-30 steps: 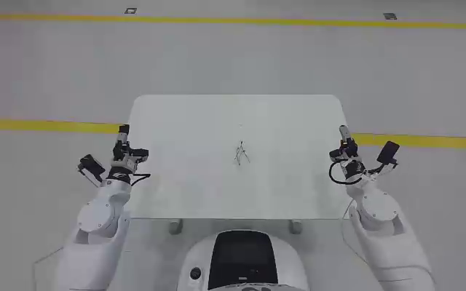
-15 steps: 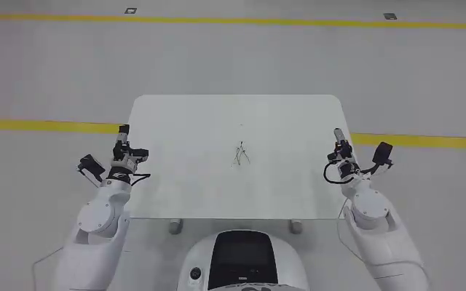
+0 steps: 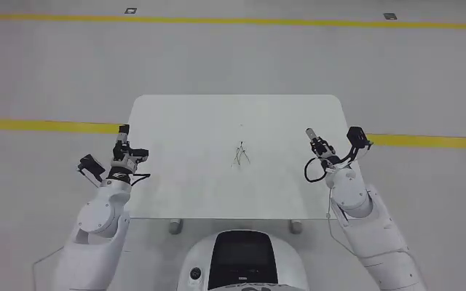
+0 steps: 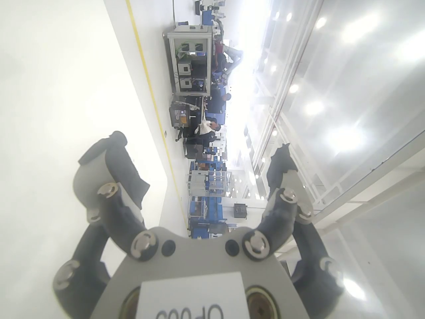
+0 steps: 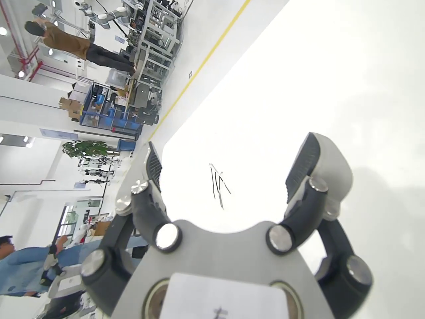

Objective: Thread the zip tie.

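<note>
A small bundle of thin black zip ties point(image 3: 241, 153) lies near the middle of the white table point(image 3: 189, 182); the right wrist view shows the zip ties point(image 5: 219, 184) as a few crossed strands ahead of its fingers. My right gripper point(image 3: 311, 134) hangs open over the table's right part, pointing toward the ties, with nothing between its fingers; in its own view the right gripper point(image 5: 229, 164) has its jaws wide apart. My left gripper point(image 3: 124, 129) stands at the table's left edge, open and empty, and the left gripper point(image 4: 199, 154) points past the table edge.
A yellow floor line point(image 3: 44, 125) runs behind the table on both sides. The table's front edge point(image 3: 233, 217) is close to the arms. Racks and people stand far off in the room.
My right arm has swung inward from the table's right edge toward the zip ties. The left arm has kept still.
</note>
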